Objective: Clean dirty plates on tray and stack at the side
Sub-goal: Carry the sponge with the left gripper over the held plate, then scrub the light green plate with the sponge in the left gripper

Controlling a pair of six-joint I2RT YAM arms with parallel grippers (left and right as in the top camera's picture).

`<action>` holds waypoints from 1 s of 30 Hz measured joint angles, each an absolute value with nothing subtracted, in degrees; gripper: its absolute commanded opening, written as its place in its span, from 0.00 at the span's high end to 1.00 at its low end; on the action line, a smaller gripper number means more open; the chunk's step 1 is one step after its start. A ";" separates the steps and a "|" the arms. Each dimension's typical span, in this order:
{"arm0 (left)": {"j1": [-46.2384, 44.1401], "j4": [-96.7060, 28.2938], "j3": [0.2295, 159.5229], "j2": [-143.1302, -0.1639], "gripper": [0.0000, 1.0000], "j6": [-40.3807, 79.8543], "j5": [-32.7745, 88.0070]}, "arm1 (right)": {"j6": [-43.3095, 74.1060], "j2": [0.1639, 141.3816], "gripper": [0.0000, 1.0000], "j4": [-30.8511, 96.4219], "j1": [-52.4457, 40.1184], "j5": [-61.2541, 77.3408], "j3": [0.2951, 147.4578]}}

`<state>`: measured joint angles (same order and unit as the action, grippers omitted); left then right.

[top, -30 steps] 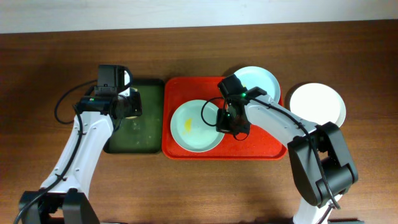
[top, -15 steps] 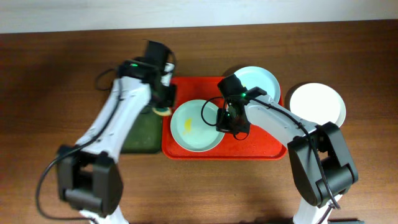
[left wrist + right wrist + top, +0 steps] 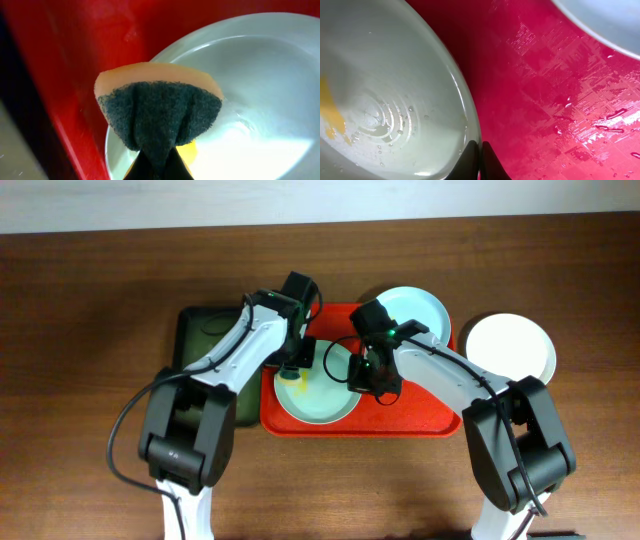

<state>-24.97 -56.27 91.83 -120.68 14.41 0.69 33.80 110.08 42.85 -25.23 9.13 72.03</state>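
Observation:
A pale mint dirty plate (image 3: 322, 390) lies at the front left of the red tray (image 3: 420, 412), with a yellow smear (image 3: 189, 150) on it. My left gripper (image 3: 291, 368) is shut on a sponge (image 3: 160, 110), orange on one side with a dark scouring face. It holds the sponge over the plate's left part, right by the smear. My right gripper (image 3: 361, 376) is shut on this plate's right rim (image 3: 470, 125), one finger inside and one outside. A second mint plate (image 3: 418, 308) sits at the tray's back right. A white plate (image 3: 510, 346) rests on the table to the right.
A narrower dark green tray (image 3: 200, 350) lies just left of the red one. The red tray's floor (image 3: 550, 100) is wet with droplets. The second mint plate (image 3: 610, 22) overhangs the tray's back right corner. Both arms meet over the tray's left half.
My left arm has swung right from the green tray to the red tray, carrying the sponge to the mint plate. The right arm and its grip have not moved.

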 measured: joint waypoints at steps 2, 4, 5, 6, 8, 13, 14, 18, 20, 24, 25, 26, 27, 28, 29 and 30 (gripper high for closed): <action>-25.02 -55.94 91.83 -122.69 1.00 14.41 0.69 | 33.80 110.08 0.96 42.85 -25.23 9.13 72.03; -25.17 -55.83 91.98 -123.96 1.00 14.41 0.67 | 33.78 110.08 0.96 42.83 -25.23 9.13 72.03; -25.36 -55.92 92.25 -124.22 1.00 14.41 0.58 | 33.78 110.08 0.96 42.85 -25.23 9.13 72.03; -25.78 -56.05 92.47 -124.40 1.00 14.44 -0.01 | 33.82 110.08 0.96 42.83 -25.23 9.10 72.03; -26.96 -55.88 92.51 -124.42 1.00 14.44 -1.10 | 33.78 110.08 0.96 42.92 -25.23 8.86 72.03; -29.76 -55.42 92.90 -124.95 1.00 14.44 -2.94 | 33.78 110.08 0.96 43.24 -25.23 8.05 72.03; -29.91 -55.37 93.10 -125.16 1.00 14.44 -3.14 | 33.76 110.08 0.96 43.29 -25.21 7.81 72.03; -30.04 -56.03 94.00 -125.91 1.00 14.44 -2.87 | 33.78 110.08 0.96 43.29 -25.21 7.60 72.03; -29.61 -55.92 94.00 -125.73 1.00 14.44 -1.63 | 33.76 110.08 0.96 43.29 -25.21 7.57 72.03; -28.40 -53.80 92.47 -123.00 1.00 14.44 4.69 | 33.74 110.08 0.96 43.07 -25.21 7.66 72.03; -27.97 -53.69 92.01 -120.90 1.00 14.41 5.93 | 33.61 110.08 0.96 42.96 -25.23 7.84 72.03; -27.31 -53.65 91.74 -118.32 1.00 14.41 6.68 | 33.58 110.08 0.96 42.78 -25.23 7.94 72.03; -26.59 -53.69 91.68 -115.44 1.00 14.44 7.09 | 33.54 110.08 0.96 42.76 -25.23 8.08 72.03; -26.00 -53.71 91.68 -112.22 1.00 14.44 7.29 | 33.43 110.08 0.96 42.68 -25.23 8.10 72.03; -25.45 -54.24 91.72 -109.38 1.00 14.44 7.38 | 33.39 110.08 0.96 42.68 -25.23 8.10 72.03; -25.28 -55.33 91.72 -106.87 1.00 14.44 7.49 | 33.21 110.08 0.96 42.63 -25.23 8.10 72.03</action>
